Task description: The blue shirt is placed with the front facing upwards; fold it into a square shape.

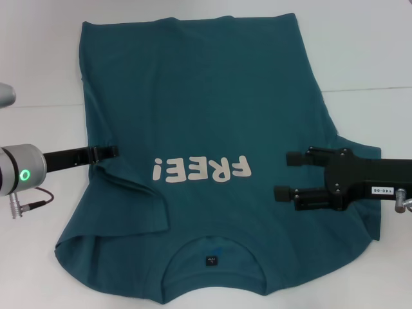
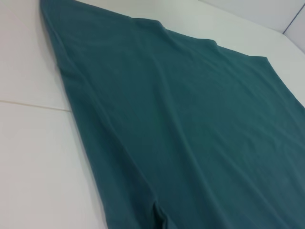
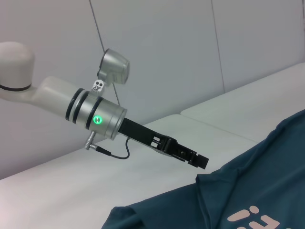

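Basically blue shirt (image 1: 212, 129) lies flat face-up on the white table (image 1: 38, 58), filling frame centre, collar at bottom; left gripper (image 1: 108, 152) at its left edge, can't tell its state; right gripper (image 1: 282, 175) over centre-right, fingers spread

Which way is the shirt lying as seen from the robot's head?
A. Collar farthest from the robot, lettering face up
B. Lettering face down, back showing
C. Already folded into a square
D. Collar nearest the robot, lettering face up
D: the blue shirt lies spread flat, its collar at the near edge and the cream FREE! lettering showing.
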